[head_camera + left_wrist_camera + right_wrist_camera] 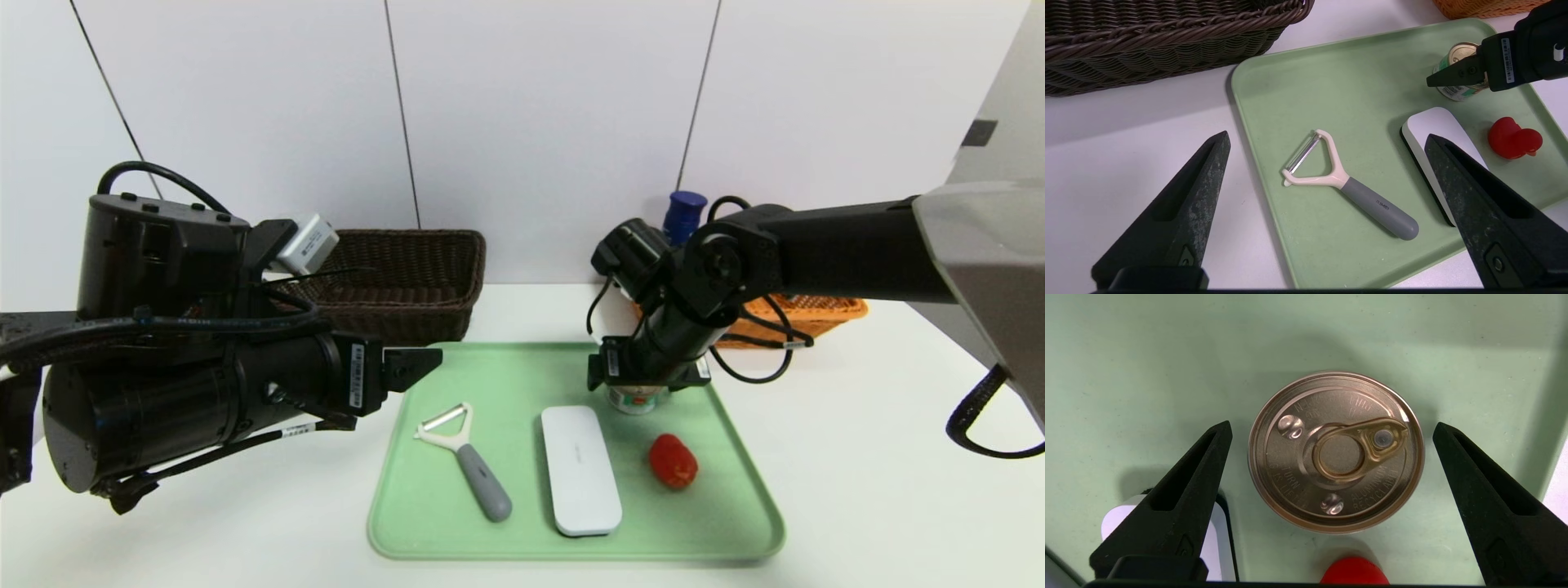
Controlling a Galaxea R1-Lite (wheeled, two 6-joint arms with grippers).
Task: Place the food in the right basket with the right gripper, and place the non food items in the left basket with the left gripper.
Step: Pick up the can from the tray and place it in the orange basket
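Note:
A small tin can (635, 398) stands at the far side of the green tray (522, 376). My right gripper (1332, 425) hangs open straight above the can's pull-ring lid (1336, 451), one finger on each side and neither touching. On the tray lie a white peeler (482, 482) with a grey handle, a flat white case (580, 469) and a small red lumpy object (673, 461). My left gripper (1327, 136) is open above the tray's left edge, over the peeler (1376, 204), holding nothing. A blue bottle cap (684, 208) shows behind the right arm.
The dark brown basket (408, 278) stands behind the tray's left corner. The orange-tan basket (816, 310) sits at the back right, largely hidden by the right arm and its cables. White table surrounds the tray, with a white wall behind.

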